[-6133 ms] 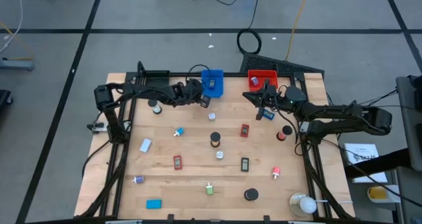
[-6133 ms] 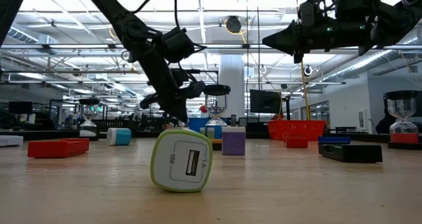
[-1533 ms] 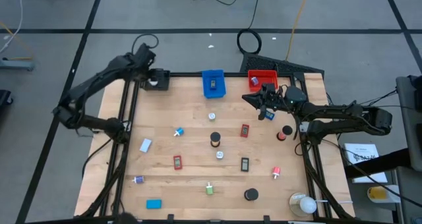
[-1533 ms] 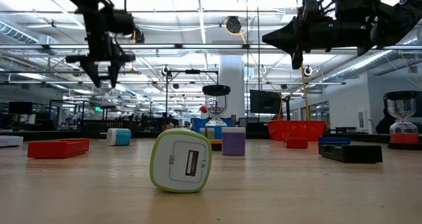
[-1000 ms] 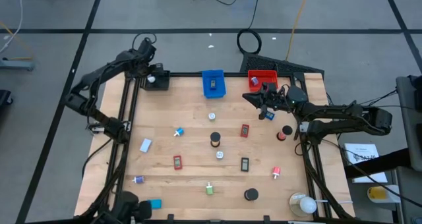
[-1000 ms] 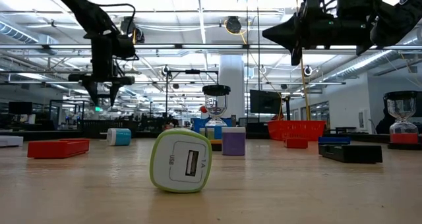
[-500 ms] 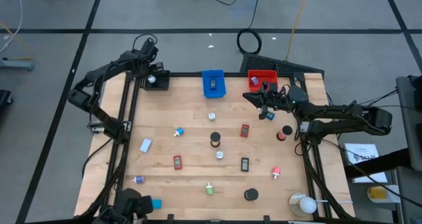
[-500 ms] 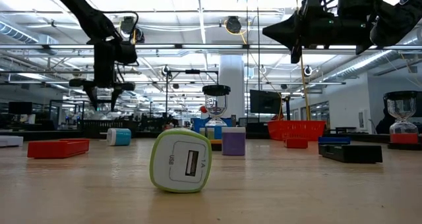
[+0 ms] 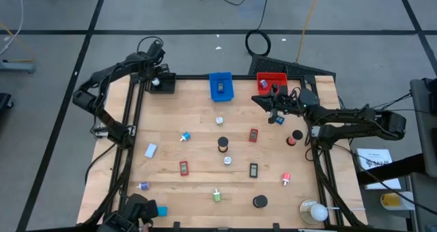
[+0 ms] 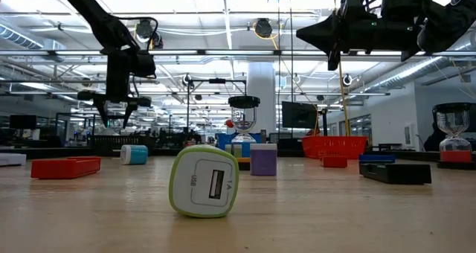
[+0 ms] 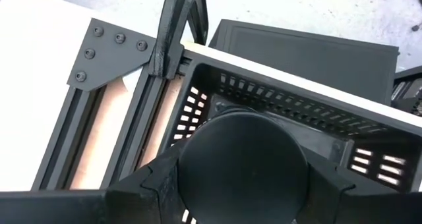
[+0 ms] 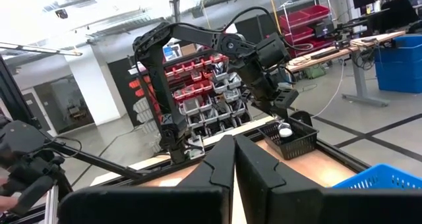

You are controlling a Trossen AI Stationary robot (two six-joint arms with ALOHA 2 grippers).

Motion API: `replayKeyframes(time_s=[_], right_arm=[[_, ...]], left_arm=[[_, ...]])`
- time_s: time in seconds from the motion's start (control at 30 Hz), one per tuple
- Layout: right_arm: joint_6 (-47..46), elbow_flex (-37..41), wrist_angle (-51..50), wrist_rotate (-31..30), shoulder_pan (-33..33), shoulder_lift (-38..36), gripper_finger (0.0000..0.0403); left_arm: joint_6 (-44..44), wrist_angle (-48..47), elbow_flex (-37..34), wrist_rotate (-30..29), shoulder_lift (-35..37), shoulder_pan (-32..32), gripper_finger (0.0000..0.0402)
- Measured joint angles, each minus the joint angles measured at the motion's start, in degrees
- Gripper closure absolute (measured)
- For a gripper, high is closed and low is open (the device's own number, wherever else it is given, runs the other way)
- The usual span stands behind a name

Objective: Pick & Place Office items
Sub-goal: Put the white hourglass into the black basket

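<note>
I keep the left pincer (image 9: 156, 81) right over the black bin (image 9: 164, 84), gripping a black-capped sand timer (image 11: 241, 159), ready for drop. Right pincer (image 9: 267, 102) closed, empty, waits nr red bin (image 9: 271, 81). Other office items (image 9: 222, 145) lie well apart on bench (image 9: 198, 150).

A robotics lab: parts-bin racks (image 12: 204, 85), workbenches (image 12: 343, 46), strip-lit open ceiling (image 10: 223, 30).

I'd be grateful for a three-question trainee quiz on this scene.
1. True or false: the right gripper is open.
2. The left gripper, holding a black-capped sand timer, hangs over which bin: A blue, B red, C black?
3. What colour is the rim of the charger in the low view?
Key: 1 false, it is shut; 2 C, the black bin; 3 green.
</note>
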State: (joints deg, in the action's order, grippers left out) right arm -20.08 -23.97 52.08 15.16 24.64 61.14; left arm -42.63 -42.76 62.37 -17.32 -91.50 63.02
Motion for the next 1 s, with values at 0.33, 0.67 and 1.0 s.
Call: replayKeyframes(time_s=[0.33, 0.67, 1.0], right_arm=[[0.00, 0.00, 0.02, 0.02, 0.00, 0.00, 0.0397], [0.00, 0.00, 0.02, 0.02, 0.00, 0.00, 0.0397], [0.00, 0.00, 0.02, 0.04, 0.00, 0.00, 0.0397]], left_arm=[[-0.91, -0.04, -0.02, -0.82, 0.00, -0.04, 0.0178], [0.03, -0.10, -0.65, -0.77, 0.00, -0.93, 0.0172], [0.36, 4.39, -3.39, -2.53, 0.00, -0.96, 0.0179]])
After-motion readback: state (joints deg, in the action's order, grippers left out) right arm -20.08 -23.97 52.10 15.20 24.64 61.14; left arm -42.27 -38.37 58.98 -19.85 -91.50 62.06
